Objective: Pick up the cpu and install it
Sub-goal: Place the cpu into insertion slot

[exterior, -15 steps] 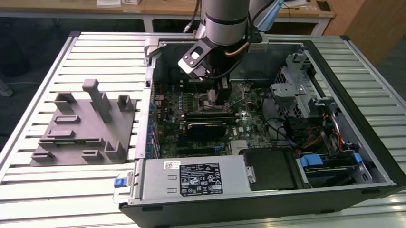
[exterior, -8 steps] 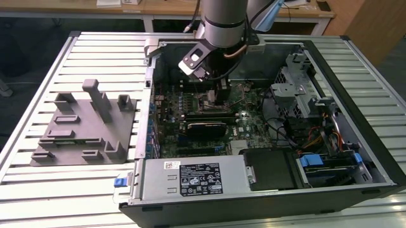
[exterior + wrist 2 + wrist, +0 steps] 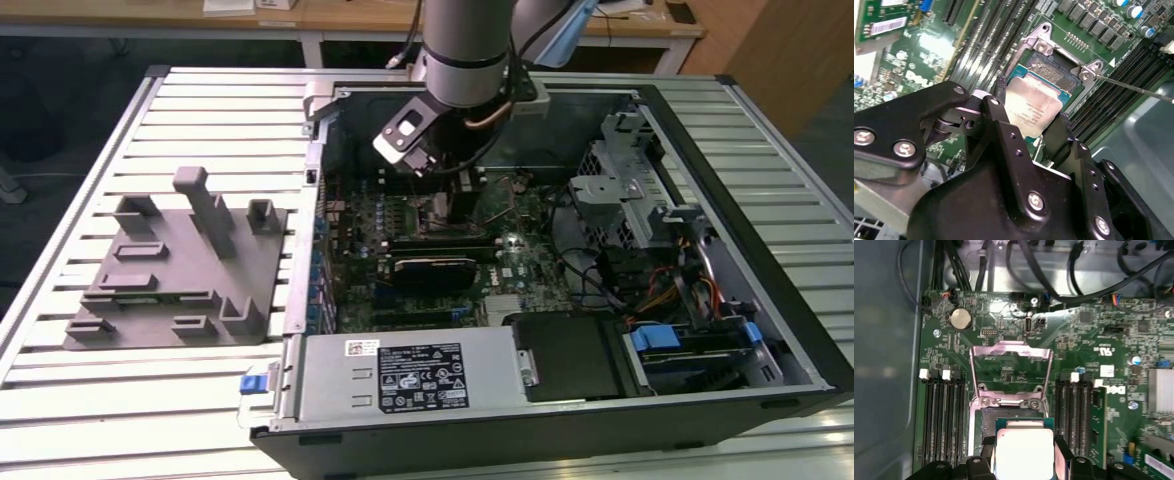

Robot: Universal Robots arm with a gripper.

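Gripper (image 3: pixel 1030 120): black jaws were closed on two opposite edges of the cpu (image 3: pixel 1033 102), its silver top facing both wrist views. Cpu was held directly over the open socket (image 3: pixel 988 420) on the green motherboard (image 3: pixel 1004 335); whether it sat fully in could not be told. Load plate (image 3: pixel 1010 352) stood swung back, with memory slots (image 3: pixel 941 425) on either side of the socket. Farther out, the open computer case (image 3: pixel 747 300) lay on a slatted table (image 3: pixel 200 110), with a grey fixture block (image 3: pixel 167 265) beside it at the exterior view's left.
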